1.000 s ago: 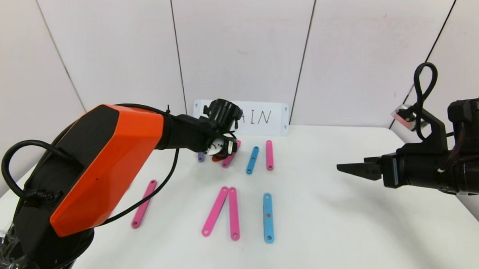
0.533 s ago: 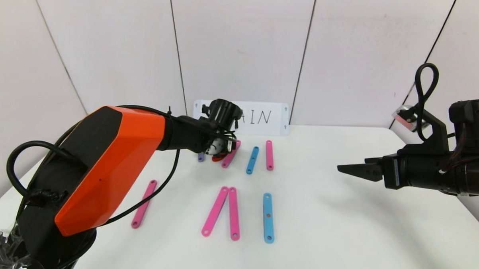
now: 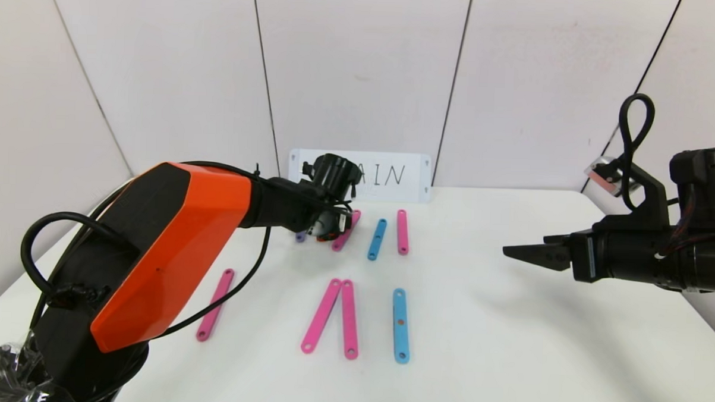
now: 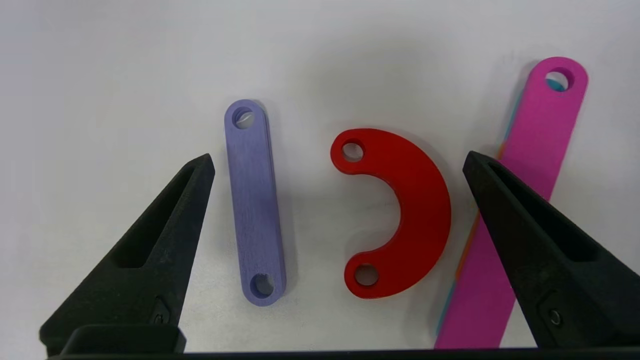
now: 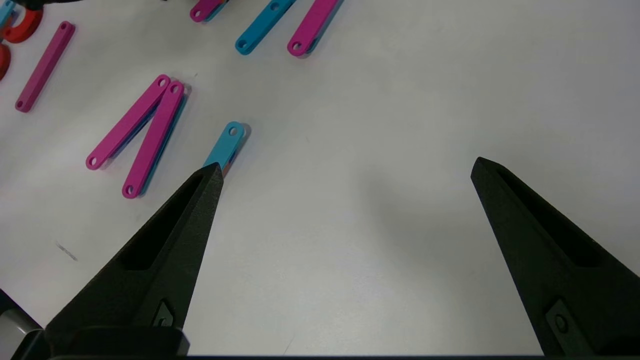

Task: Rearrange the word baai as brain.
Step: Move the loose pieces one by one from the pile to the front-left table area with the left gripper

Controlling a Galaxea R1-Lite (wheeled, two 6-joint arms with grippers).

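Observation:
Bars and curves lie on the white table [image 3: 508, 325] as loose pieces. My left gripper [image 3: 328, 228] hovers open over the back row. In the left wrist view its jaws [image 4: 337, 157] straddle a short purple bar [image 4: 255, 210] and a red half-ring [image 4: 415, 200] without touching either. A pink bar [image 4: 530, 175] lies partly under one fingertip. Further along the back row are a blue bar [image 3: 377, 239] and a pink bar [image 3: 402, 231]. The front row holds a lone pink bar [image 3: 215, 304], two pink bars [image 3: 322, 314] meeting at their far ends, and a blue bar [image 3: 400, 325]. My right gripper [image 3: 507, 249] hangs open and empty over bare table at the right.
A white card [image 3: 414, 191] with handwritten letters stands against the back wall, half hidden by my left wrist. The right wrist view shows more red curves [image 5: 22, 27] beside a pink bar [image 5: 45, 65], behind my left arm. The table's right half is bare.
My left arm has eased slightly forward and down over the purple bar and red half-ring. The right arm and all pieces have stayed put.

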